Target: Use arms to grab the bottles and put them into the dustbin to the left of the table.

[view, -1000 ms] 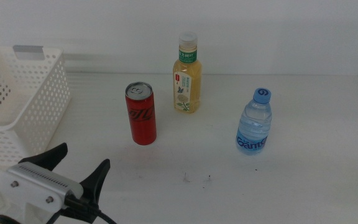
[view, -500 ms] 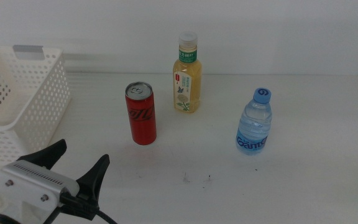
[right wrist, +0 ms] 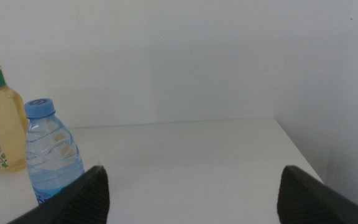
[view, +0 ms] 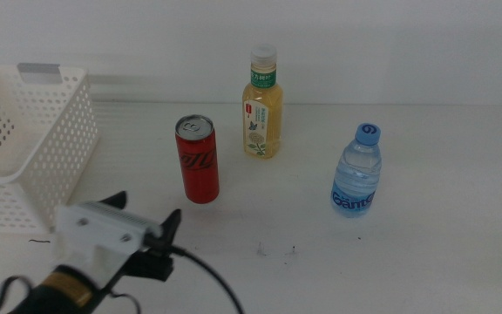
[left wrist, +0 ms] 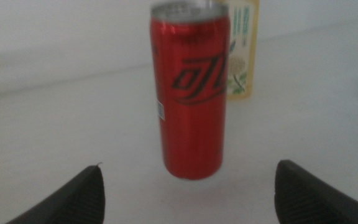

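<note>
The water bottle (view: 356, 170), right of centre, reads "Ganten" (blurry). The red soda can (view: 198, 160) stands mid-frame, script logo unreadable, the tea bottle (view: 262, 106) behind it. The left gripper (view: 145, 229), jaws spread, has moved down and right toward the can since a second ago. The right gripper (right wrist: 191, 193) is spread too, off the middle view.

**Three drinks standing upright, dustbin sitting at the left edge**

A slim red soda can (view: 198, 160), its top unopened, is standing upright near the middle of the white worktop (view: 425, 244). Behind it and slightly right, a yellow tea bottle (view: 261, 106) with a white cap is standing close by, not touching. A small clear water bottle (view: 356, 173) with a blue cap is standing well apart to the right. The white perforated dustbin (view: 26, 144) is sitting at the left, its grey handle bar facing the back.
</note>
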`<state>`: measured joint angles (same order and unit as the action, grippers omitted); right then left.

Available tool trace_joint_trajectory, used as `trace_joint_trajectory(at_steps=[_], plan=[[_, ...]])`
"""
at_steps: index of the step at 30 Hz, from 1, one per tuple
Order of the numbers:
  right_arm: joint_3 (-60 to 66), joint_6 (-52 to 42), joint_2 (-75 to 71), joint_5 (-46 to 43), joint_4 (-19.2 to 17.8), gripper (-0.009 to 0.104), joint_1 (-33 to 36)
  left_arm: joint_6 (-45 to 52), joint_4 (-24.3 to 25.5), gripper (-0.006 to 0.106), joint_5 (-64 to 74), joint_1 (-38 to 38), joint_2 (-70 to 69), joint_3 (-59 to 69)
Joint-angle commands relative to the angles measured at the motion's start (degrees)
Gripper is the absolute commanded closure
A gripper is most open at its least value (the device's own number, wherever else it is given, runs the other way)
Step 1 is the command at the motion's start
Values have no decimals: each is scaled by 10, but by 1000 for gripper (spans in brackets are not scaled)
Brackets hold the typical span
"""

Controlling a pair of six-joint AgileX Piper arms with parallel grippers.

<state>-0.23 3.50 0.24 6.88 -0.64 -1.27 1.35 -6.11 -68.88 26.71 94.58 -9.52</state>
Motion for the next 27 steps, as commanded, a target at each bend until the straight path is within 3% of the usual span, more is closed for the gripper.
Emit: trace_joint_trajectory(at_steps=[1, 27], plan=[[2, -3, -2, -7, -5, 2, -5, -21, 9, 7, -11, 1, 45, -26], [2, -3, -2, -7, -5, 2, -5, -45, 76, 7, 40, -39, 223, -290]])
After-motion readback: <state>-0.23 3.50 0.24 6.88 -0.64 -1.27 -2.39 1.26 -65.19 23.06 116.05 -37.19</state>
